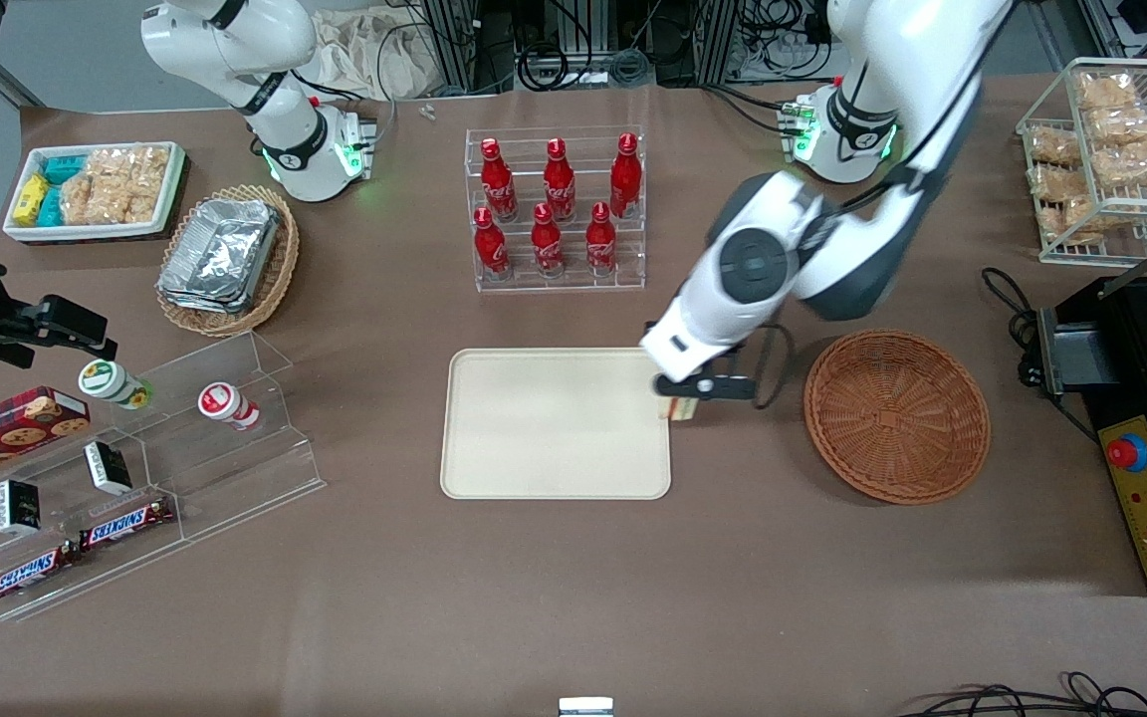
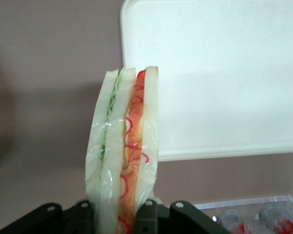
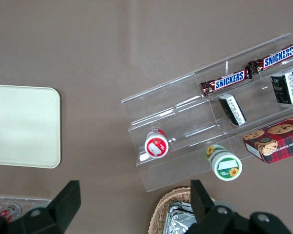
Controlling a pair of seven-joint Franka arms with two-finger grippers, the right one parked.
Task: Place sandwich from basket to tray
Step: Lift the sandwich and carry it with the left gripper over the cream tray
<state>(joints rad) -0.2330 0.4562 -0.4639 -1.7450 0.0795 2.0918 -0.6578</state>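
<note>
"SNICKERS" is printed on two chocolate bars (image 3: 224,82) (image 3: 279,56) in the clear rack (image 3: 185,117).

From the front, your working arm's wrist covers most of the pincer (image 1: 690,395), and only a sliver of the sandwich (image 1: 680,409) shows at the tray (image 1: 554,423) edge. In the wrist view, the sandwich's (image 2: 123,156) base drops out of frame between the fingers (image 2: 147,214).
</note>
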